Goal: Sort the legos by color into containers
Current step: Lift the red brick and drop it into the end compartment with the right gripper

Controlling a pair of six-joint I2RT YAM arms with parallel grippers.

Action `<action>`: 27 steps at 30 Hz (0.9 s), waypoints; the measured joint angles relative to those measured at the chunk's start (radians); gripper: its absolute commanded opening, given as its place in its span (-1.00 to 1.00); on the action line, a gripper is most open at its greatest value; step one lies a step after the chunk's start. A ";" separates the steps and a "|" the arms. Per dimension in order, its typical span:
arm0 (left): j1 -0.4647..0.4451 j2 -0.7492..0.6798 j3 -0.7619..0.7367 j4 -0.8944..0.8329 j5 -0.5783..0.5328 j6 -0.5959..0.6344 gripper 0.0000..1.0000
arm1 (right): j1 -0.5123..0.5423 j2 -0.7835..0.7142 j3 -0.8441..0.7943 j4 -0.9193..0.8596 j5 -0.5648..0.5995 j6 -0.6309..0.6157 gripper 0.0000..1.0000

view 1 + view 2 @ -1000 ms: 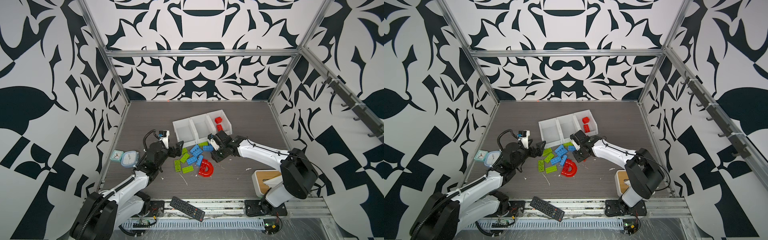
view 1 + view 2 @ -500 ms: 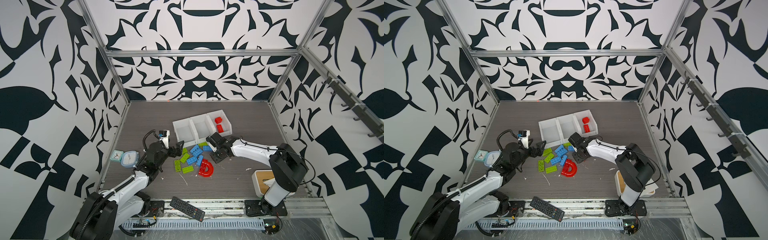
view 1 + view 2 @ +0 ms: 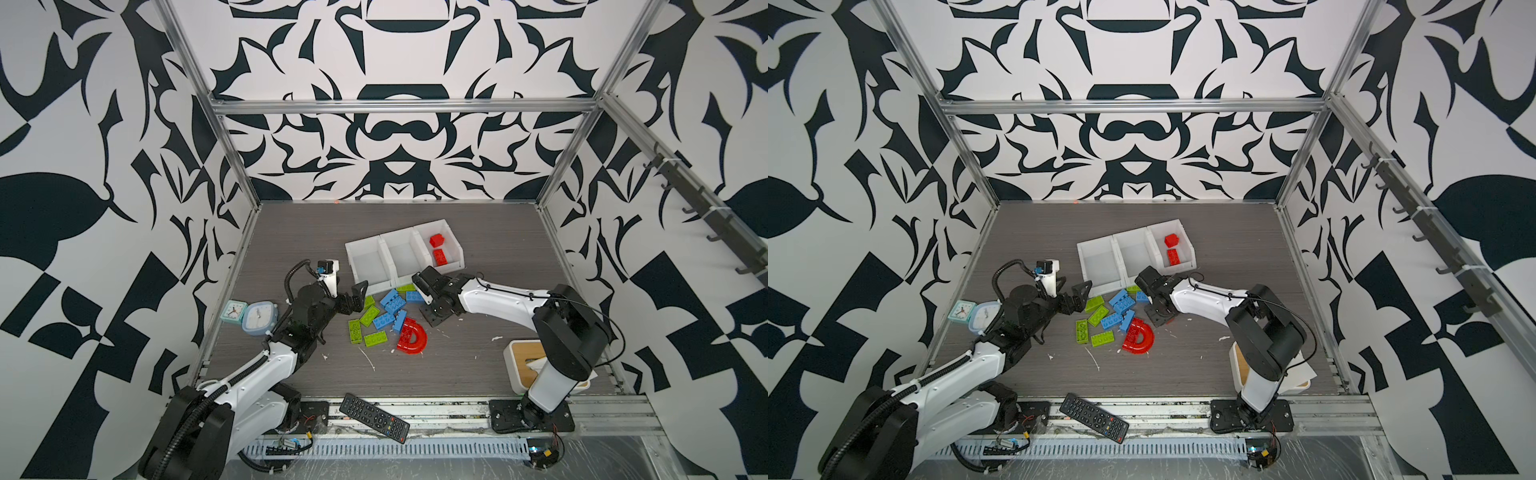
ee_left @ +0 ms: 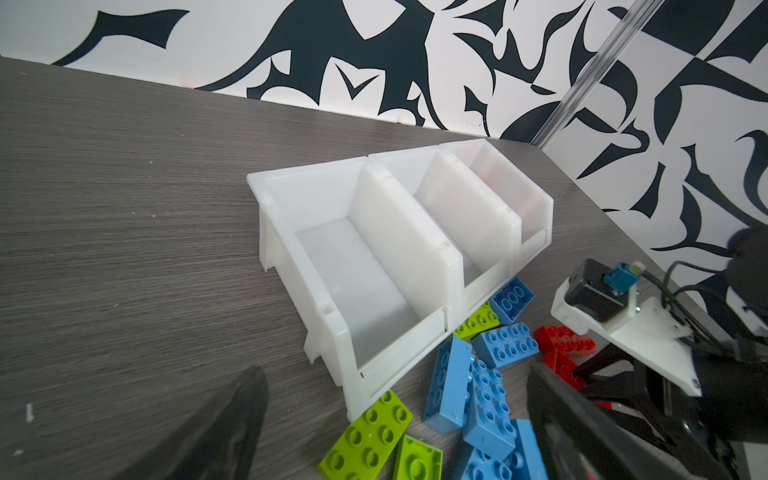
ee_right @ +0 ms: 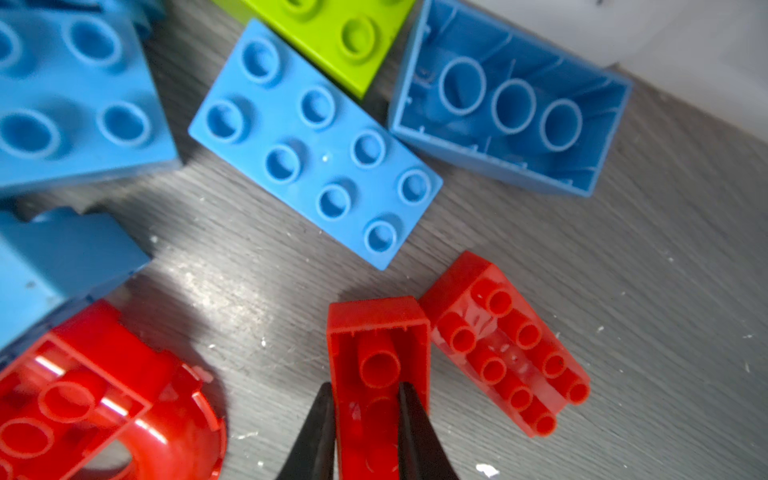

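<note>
Toward the front, red translucent curved arch pieces (image 3: pixel 412 339) lay on the grey tabletop (image 3: pixel 457 374). Just behind them, lime green studded bricks (image 3: pixel 368 316) and blue studded bricks (image 3: pixel 390 300) lay scattered in a loose heap. The right gripper (image 5: pixel 365 388) was clamped on a small red brick (image 5: pixel 376 328) lying hollow side up; the left gripper (image 3: pixel 358 297) stood spread wide, empty. Farthest back stood three joined white plastic bins (image 4: pixel 399 232), two red bricks (image 3: pixel 439 257) in the right-end one.

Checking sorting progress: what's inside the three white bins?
Two red bricks lie in the right-end bin; the middle bin and left-end bin show bare floors. The right arm covers the middle bin's front corner.
</note>
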 measured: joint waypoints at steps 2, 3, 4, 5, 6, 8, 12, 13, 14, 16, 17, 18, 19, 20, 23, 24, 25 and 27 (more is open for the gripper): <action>0.000 0.000 0.000 0.000 0.000 0.000 0.99 | 0.000 -0.002 0.000 0.002 -0.008 0.003 -0.75; 0.000 0.000 0.000 0.000 0.000 0.000 1.00 | 0.000 -0.004 0.000 0.003 -0.012 0.005 -0.76; 0.000 0.000 0.000 0.000 0.000 0.000 1.00 | 0.000 -0.007 0.000 0.003 -0.016 0.006 -0.76; 0.000 0.000 0.000 0.000 0.000 0.000 1.00 | 0.000 -0.014 0.000 0.003 -0.019 0.008 -0.77; 0.000 0.000 0.000 0.000 0.000 0.000 1.00 | 0.000 -0.025 -0.001 0.003 -0.021 0.010 -0.77; 0.000 0.000 0.000 0.000 0.000 0.000 1.00 | -0.001 -0.055 -0.001 0.003 -0.027 0.010 -0.77; 0.000 0.000 0.000 0.000 -0.001 0.000 1.00 | -0.018 -0.121 0.006 -0.001 -0.045 0.006 -0.77; 0.000 0.000 0.000 0.000 -0.001 0.000 1.00 | -0.027 -0.130 0.014 -0.003 -0.052 0.003 -0.77; 0.000 0.000 0.000 0.000 -0.001 0.000 1.00 | -0.039 -0.138 0.024 -0.005 -0.057 -0.002 -0.77; 0.000 0.000 0.000 0.000 -0.003 0.000 1.00 | -0.071 -0.146 0.053 -0.007 -0.069 -0.013 -0.76; 0.000 0.000 0.000 0.000 -0.005 0.000 1.00 | -0.090 -0.146 0.076 -0.009 -0.073 -0.024 -0.77; 0.000 0.000 0.000 0.000 -0.006 0.000 1.00 | -0.107 -0.146 0.095 -0.010 -0.078 -0.032 -0.76; 0.000 0.000 0.000 0.000 -0.007 0.000 1.00 | -0.124 -0.146 0.117 -0.012 -0.081 -0.041 -0.76; 0.000 0.000 0.000 -0.001 -0.008 0.000 0.99 | -0.142 -0.146 0.140 -0.014 -0.084 -0.052 -0.76; 0.000 0.000 0.000 -0.001 -0.012 0.000 1.00 | -0.193 -0.145 0.206 -0.004 -0.092 -0.079 -0.74; 0.000 0.000 0.000 0.000 -0.013 0.000 0.99 | -0.217 -0.142 0.229 0.003 -0.100 -0.087 -0.74; 0.000 0.000 0.000 -0.001 -0.014 0.000 1.00 | -0.233 -0.138 0.246 0.011 -0.108 -0.092 -0.74; 0.000 0.000 0.000 -0.001 -0.015 0.000 1.00 | -0.275 -0.112 0.288 0.032 -0.134 -0.098 -0.74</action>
